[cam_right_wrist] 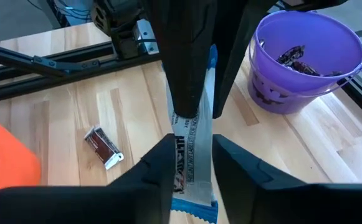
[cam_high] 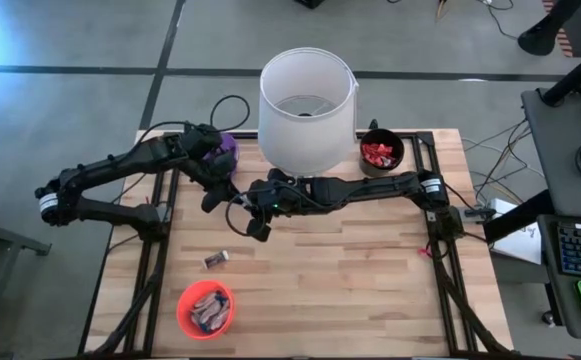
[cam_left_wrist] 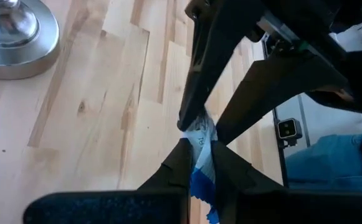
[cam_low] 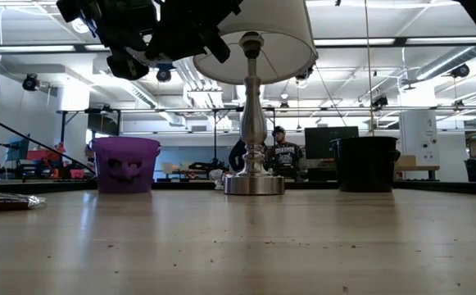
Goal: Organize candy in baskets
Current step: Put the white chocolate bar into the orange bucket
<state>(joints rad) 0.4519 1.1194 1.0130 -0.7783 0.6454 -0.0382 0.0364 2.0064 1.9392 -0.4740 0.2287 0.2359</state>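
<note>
Our left tool (cam_left_wrist: 196,163) is closed on one end of a blue-and-white bar (cam_right_wrist: 190,155), and our right tool (cam_right_wrist: 192,163) has its fingers slightly apart around the other end. We judge this a handover above the bench (cam_high: 350,270), near the purple basket (cam_right_wrist: 305,59). One dark bar (cam_high: 217,259) lies on the bench.

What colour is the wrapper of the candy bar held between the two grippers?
Blue and white candy bar, best in the right wrist view.
</note>
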